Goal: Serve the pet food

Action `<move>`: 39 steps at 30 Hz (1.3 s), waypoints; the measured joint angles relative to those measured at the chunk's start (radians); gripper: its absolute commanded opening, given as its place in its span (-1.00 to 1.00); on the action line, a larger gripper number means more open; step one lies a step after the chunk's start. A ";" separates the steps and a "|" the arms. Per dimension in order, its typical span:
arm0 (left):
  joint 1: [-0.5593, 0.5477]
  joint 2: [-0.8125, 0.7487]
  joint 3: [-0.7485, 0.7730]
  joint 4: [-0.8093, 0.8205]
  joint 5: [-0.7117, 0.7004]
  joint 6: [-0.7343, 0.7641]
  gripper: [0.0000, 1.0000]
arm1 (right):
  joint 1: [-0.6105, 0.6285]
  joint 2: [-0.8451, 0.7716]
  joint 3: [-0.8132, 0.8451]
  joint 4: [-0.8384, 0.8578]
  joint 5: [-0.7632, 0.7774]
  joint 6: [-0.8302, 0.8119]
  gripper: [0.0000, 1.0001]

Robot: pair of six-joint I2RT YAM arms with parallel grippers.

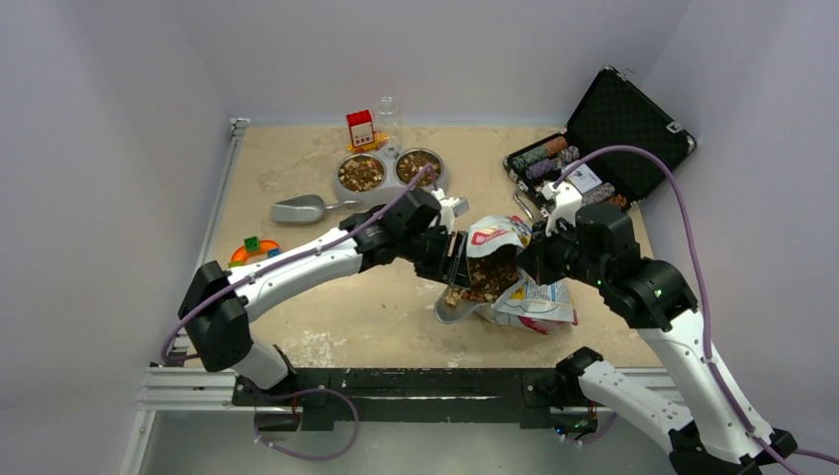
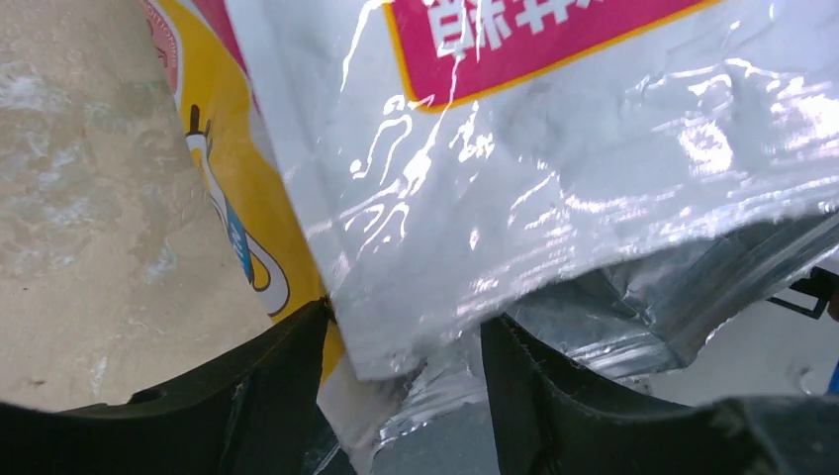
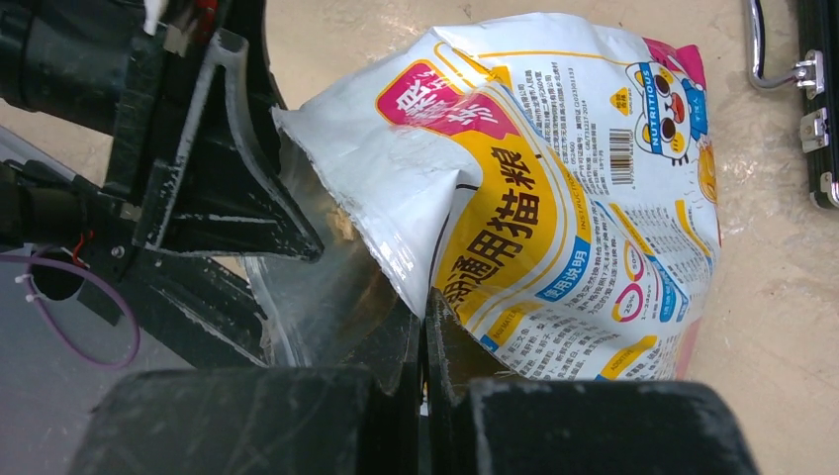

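Left gripper (image 1: 457, 259) is at the nine o'clock side of the bag (image 1: 532, 299) mouth, near the middle of the table (image 1: 297, 287). In its wrist view the two black fingers (image 2: 267, 386) stand apart with the crumpled foil lip between them; whether they press on it cannot be told. Pet food (image 1: 485, 279) shows as a brown heap inside the opened mouth. More kibble fills the twin bowls (image 1: 339, 175) at the bag's eleven o'clock, and a metal scoop (image 1: 302, 209) lies at ten o'clock, apart from both. Right gripper (image 1: 529, 259) is at the three o'clock side of the mouth; its wrist view shows the fingers (image 3: 396, 346) pressed together on the bag's printed edge. An open poker-chip case (image 1: 623, 124) sits at the bag's one o'clock.
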 measured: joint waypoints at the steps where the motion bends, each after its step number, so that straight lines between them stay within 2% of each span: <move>1: -0.012 0.013 0.013 -0.010 -0.009 -0.002 -0.22 | 0.000 0.000 0.000 -0.002 0.000 0.000 -1.00; 3: -0.027 0.060 0.073 -0.062 -0.047 -0.012 -0.79 | 0.000 0.000 0.002 -0.010 -0.004 0.001 -1.00; 5: -0.029 0.129 0.182 -0.168 -0.107 -0.007 -1.00 | 0.001 0.004 0.005 -0.013 -0.007 0.005 -1.00; 9: -0.025 0.217 0.358 -0.359 -0.235 0.021 -1.00 | 0.035 0.044 0.025 -0.022 0.026 0.023 -1.00; 15: 0.022 0.195 0.383 -0.473 -0.353 -0.020 -1.00 | 0.285 0.235 0.154 -0.098 0.174 0.067 -0.96; 16: 0.036 0.177 0.376 -0.488 -0.368 -0.040 -1.00 | 0.326 0.284 0.191 -0.112 0.195 0.076 -0.84; 17: 0.051 0.153 0.369 -0.509 -0.384 -0.056 -1.00 | 0.365 0.335 0.231 -0.124 0.216 0.087 -0.56; 19: 0.075 0.097 0.356 -0.560 -0.406 -0.090 -1.00 | 0.424 0.418 0.294 -0.125 0.230 0.103 0.40; 20: 0.088 0.060 0.348 -0.595 -0.415 -0.106 -1.00 | 0.453 0.457 0.330 -0.120 0.232 0.111 0.55; 21: 0.101 0.019 0.339 -0.629 -0.420 -0.123 -1.00 | 0.480 0.488 0.360 -0.112 0.232 0.117 0.61; 27: 0.168 -0.202 0.304 -0.790 -0.447 -0.224 -1.00 | 0.642 0.608 0.512 -0.097 0.249 0.141 0.75; 32: 0.177 -0.254 0.283 -0.872 -0.462 -0.320 -1.00 | 0.809 0.626 0.531 -0.117 0.361 0.216 0.80; 35: 0.177 -0.255 0.280 -0.879 -0.463 -0.377 -1.00 | 0.866 0.605 0.496 -0.109 0.381 0.254 0.79; 39: 0.178 -0.257 0.280 -0.890 -0.478 -0.450 -1.00 | 0.901 0.494 0.318 -0.038 0.367 0.245 0.79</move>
